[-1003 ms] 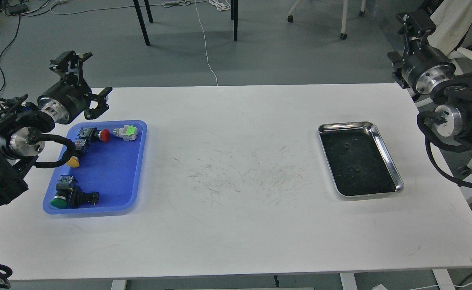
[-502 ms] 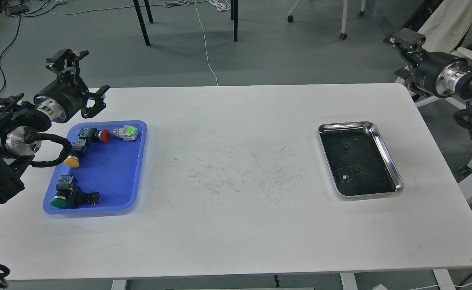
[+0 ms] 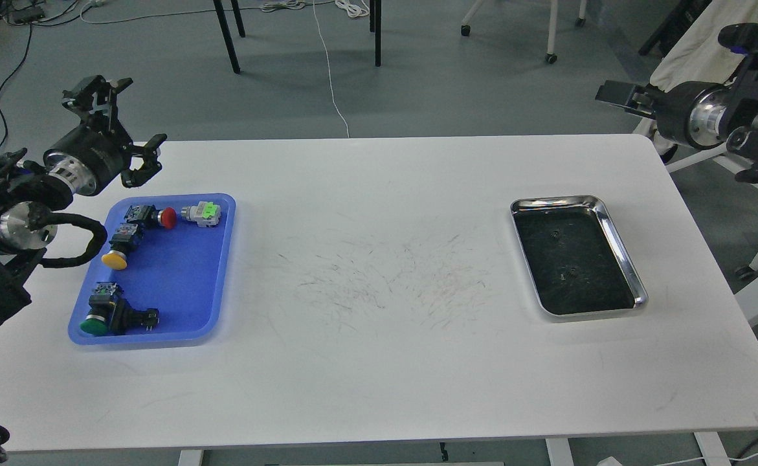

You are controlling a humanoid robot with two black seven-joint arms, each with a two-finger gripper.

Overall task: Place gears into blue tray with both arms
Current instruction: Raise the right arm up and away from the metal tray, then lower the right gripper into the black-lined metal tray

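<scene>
The left arm has barely moved; the right gripper has turned and sunk a little. Left gripper [image 3: 123, 123] hovers, fingers spread, empty, beyond the glossy blue tray [image 3: 188, 304]. Two tiny gears [image 3: 573, 272] lie in the shiny silver tray [image 3: 617, 226]. Right gripper [image 3: 615, 94]: grip unclear.

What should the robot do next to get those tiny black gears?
Probably swing the right gripper down over the silver tray. Two gears lie on its dark bottom, and that gripper hangs beyond the table's far right corner, nearer than the left gripper. The blue tray holds only push-button switches and a grey-and-green connector.
</scene>
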